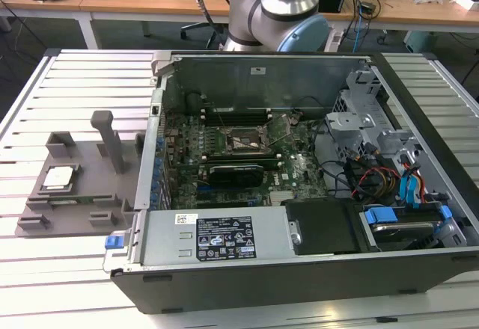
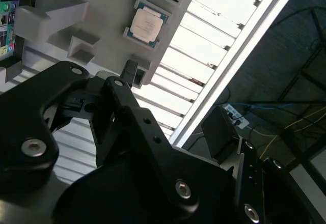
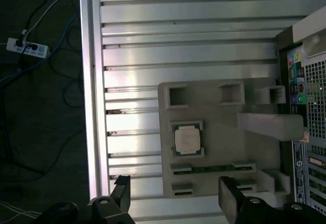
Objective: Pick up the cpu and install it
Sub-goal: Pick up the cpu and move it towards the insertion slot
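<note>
The cpu (image 1: 58,178) is a small square chip with a silvery top. It lies flat in a recess of the grey plastic tray (image 1: 82,198) on the exterior view's left. Both wrist views look down on the cpu (image 3: 187,139) (image 2: 146,22) from well above. My gripper (image 3: 174,196) is open, and its two black fingers (image 3: 120,191) stand wide apart with nothing between them. It hangs high above the tray (image 3: 224,152), slightly off to one side of the chip. The black socket frame (image 1: 243,140) sits on the green motherboard inside the open computer case (image 1: 299,194).
A tall upright post (image 1: 112,138) rises from the tray next to the case wall. The case holds a drive cage (image 1: 359,120), cables and blue-tabbed drives (image 1: 404,217). The slatted metal table (image 1: 82,75) ends at an edge rail (image 3: 91,81), with floor cables beyond.
</note>
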Tool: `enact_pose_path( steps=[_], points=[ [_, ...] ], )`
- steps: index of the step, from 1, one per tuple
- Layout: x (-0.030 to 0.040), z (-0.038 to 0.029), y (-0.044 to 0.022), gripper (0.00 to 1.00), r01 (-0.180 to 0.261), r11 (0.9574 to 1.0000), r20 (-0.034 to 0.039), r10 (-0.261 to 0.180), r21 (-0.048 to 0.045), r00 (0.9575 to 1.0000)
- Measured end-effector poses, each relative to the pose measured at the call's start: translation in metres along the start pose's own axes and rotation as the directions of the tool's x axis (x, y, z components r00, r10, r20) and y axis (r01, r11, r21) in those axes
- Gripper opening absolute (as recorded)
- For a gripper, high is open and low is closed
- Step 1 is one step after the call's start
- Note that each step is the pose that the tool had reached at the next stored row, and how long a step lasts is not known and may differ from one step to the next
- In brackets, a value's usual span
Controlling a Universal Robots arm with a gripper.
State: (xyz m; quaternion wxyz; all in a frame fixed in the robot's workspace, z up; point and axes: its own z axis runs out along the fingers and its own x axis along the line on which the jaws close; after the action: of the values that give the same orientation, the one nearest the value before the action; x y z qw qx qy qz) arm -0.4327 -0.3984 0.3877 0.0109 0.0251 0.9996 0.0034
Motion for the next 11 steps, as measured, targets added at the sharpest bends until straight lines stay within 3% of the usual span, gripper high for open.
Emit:
enact_pose_path(
  steps=[11],
  points=[
    [-0.0013,0.0045,0.0,0.78,0.001,1.0,0.0,-0.001,-0.0001,1.0]
  ],
)
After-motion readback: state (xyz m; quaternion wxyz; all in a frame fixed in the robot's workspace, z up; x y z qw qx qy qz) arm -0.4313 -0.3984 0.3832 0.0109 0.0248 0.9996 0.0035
